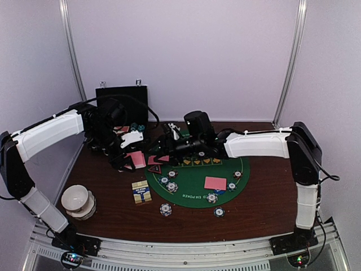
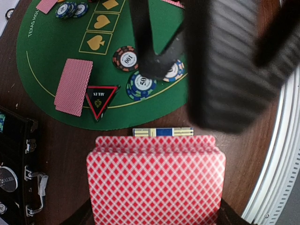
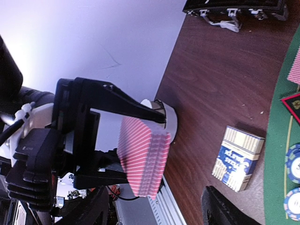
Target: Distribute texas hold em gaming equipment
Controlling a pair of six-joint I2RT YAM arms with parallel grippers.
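Top external view is showing pale walls [image 1: 197,56] closing in a dark brown table [image 1: 265,214], with a round green felt mat [image 1: 192,189] lying at its middle. A black case [image 1: 121,96] is standing behind the mat's far-left edge, against the back wall. Both white arms are reaching in near the mat's far-left rim. A white bowl [image 1: 78,200] is sitting well left of the mat, near the table's front edge. A small blue-and-yellow card box [image 1: 141,192] is lying just beside the mat's left edge.

The left pincer [image 3: 140,147] is pressing together on a deck of pink-backed cards [image 2: 154,183], holding it above the bare wood left of the mat. In the left wrist view the card box is showing just past the deck's top edge. The right pincer [image 3: 159,208] is hanging close to that deck with its fingers spread wide, and nothing is sitting between them.

On the mat, a single pink-backed card [image 1: 215,183] is lying face down toward the front right. A second face-down pile [image 2: 73,86] is lying near the mat's left rim, with a red triangle marker [image 2: 101,101] just beside it. Next to the marker, an orange-and-black chip [image 2: 125,58] and a blue chip stack [image 2: 142,84] are resting on the felt. A white chip [image 1: 165,209] is lying just off the mat's front edge.
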